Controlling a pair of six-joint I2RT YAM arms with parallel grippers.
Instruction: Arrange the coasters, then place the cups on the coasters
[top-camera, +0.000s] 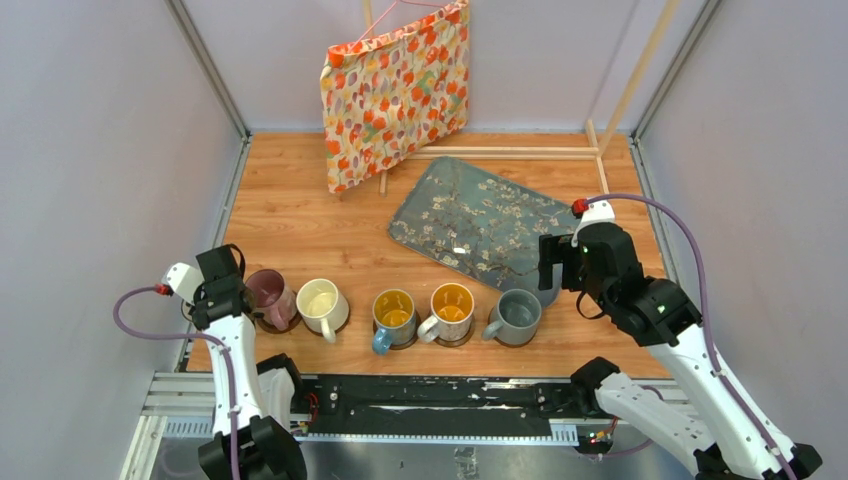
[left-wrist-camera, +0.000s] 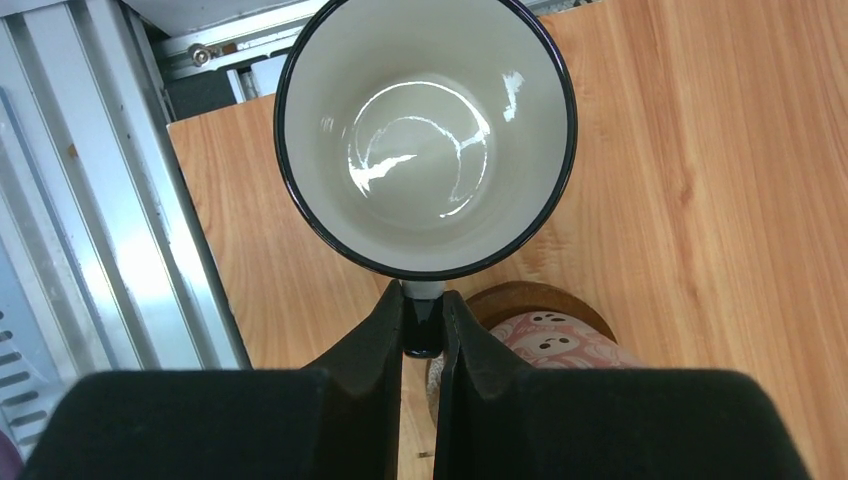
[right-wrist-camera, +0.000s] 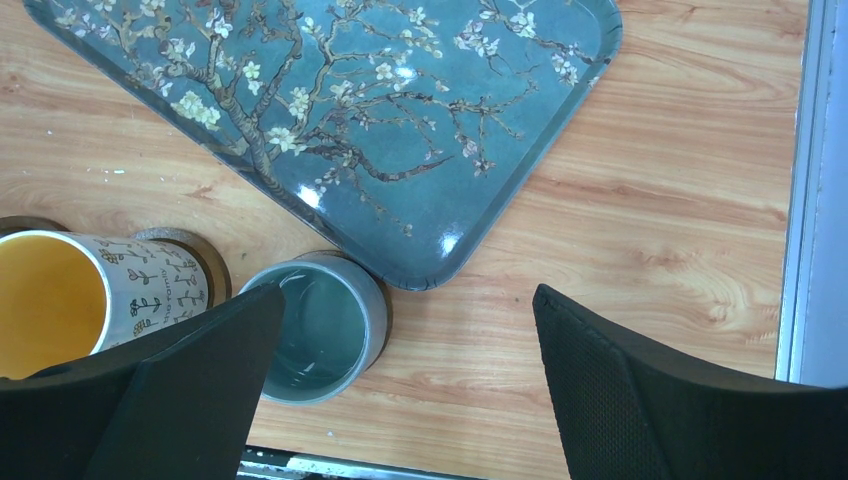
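Right gripper (right-wrist-camera: 405, 320) spread wide above the tabletop (right-wrist-camera: 660, 200). Floral tray (right-wrist-camera: 400, 120) at 12, grey cup (right-wrist-camera: 315, 335) at 7 by its corner, yellow-inside cup (right-wrist-camera: 100, 295) at 9.

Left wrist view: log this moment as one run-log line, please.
left pincer: shut on handle of white mug | right pincer: open, empty | pink mug: on coaster

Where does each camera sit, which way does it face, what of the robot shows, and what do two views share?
Top external: above and behind the bases, looking down on the table; left arm and right arm show.
Left wrist: looks down past the left gripper, shut on the handle of the white mug.
Right wrist: looks down through the open right gripper at the tray.
Shared: top and right wrist both show tray and grey mug.
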